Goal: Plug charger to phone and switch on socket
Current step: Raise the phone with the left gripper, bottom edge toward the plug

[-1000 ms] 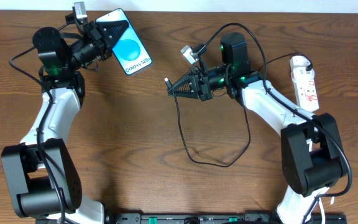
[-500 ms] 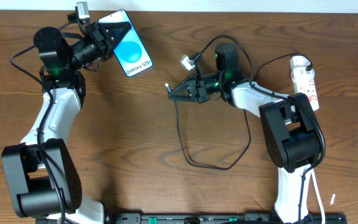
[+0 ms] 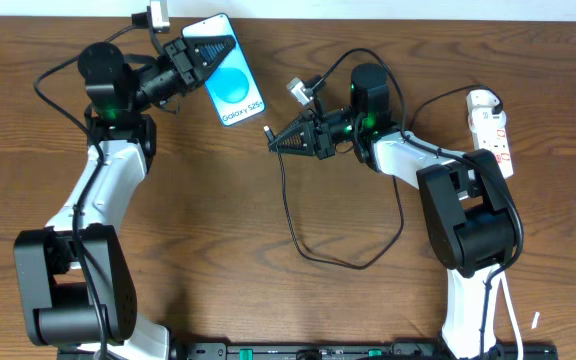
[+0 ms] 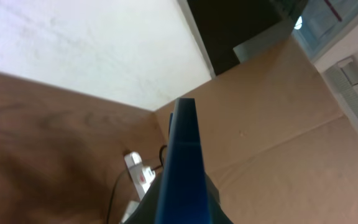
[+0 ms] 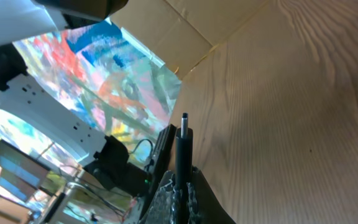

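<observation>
Bench (image 3: pixel 218 230): brown wood grain, with two arms based at its near edge. Item 1, charger (image 3: pixel 298 235): a thin black cable. Its slack lies in an open loop on the wood between the near edge and mid-bench, right of centre, then rises to the right gripper (image 3: pixel 276 141). Item 2, right gripper: closed on the charger just behind its plug (image 3: pixel 268 131), fingers levelled toward the left. The right wrist view shows the plug (image 5: pixel 183 140) standing straight out past the fingertips with its metal tip bare; this hold appears meant to leave the tip free to enter a port. Item 3, phone (image 3: pixel 236 88): blue screen up, near the far edge and left of centre, set on a slant with its lower end turned toward the plug. To judge by the wrist view it is carried rather than resting. Plug and phone are near but apart, and nothing is inserted yet. Item 4, left gripper (image 3: pixel 200 55): clamped on the phone's upper end, leaving the lower end clear, presumably so the port faces the plug. The left wrist view shows the phone only as a thin blue edge running away from the camera. Item 5, socket (image 3: pixel 492 130): a white strip with red markings, flat at the far right corner along the right edge, well apart from both grippers. Whether its switch is on cannot be told.
</observation>
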